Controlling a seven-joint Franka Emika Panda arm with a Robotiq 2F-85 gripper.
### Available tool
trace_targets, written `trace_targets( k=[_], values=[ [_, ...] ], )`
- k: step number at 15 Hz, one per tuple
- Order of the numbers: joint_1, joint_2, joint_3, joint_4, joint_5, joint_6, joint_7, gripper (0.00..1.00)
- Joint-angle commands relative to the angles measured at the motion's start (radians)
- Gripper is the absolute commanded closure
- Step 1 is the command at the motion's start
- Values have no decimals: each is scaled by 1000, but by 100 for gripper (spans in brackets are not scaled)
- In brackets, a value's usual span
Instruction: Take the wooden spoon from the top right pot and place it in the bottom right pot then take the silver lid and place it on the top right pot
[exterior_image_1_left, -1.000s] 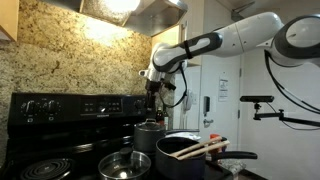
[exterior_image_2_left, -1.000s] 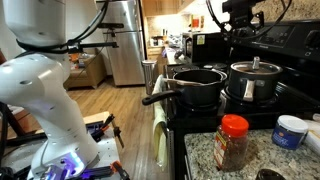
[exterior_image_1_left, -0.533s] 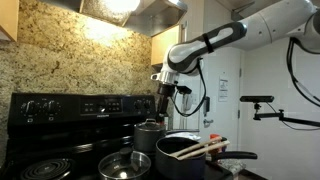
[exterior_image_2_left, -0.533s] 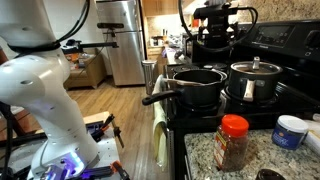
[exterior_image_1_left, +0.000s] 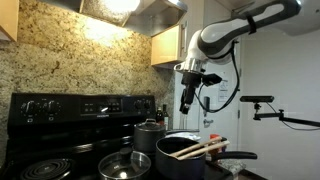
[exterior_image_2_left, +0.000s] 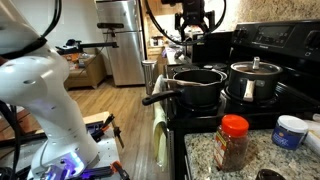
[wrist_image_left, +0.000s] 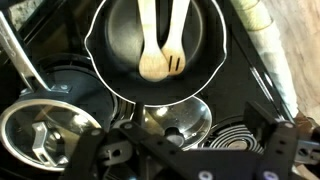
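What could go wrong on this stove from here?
The two pale wooden utensils stick out past the rim of the wide black pot, so the gripper hanging above might knock them if it came down. That pot's long dark handle juts past the stove front, where someone could bump it.

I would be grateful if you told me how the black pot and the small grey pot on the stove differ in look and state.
The black pot is wide and dark, while the grey pot is narrower and dull metal. The black pot is open and holds two wooden utensils; the grey pot is covered by a glass lid with a metal loop handle. The black pot shows a long side handle. Both stand upright, side by side on the stove.
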Motion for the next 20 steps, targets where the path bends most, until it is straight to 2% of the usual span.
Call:
trace_targets(
  k=[1, 5, 7, 10, 14, 20],
  values=[
    [40, -32, -40, 79, -3, -239, 58, 0],
    [53, 19, -80, 214, 23, -514, 84, 0],
    [47, 48, -89, 259, 18, -615, 123, 0],
    [34, 69, -89, 282, 11, -676, 216, 0],
    [26, 48, -77, 227, 18, -565, 363, 0],
    [22, -27, -43, 92, -25, -277, 590, 0]
  ],
)
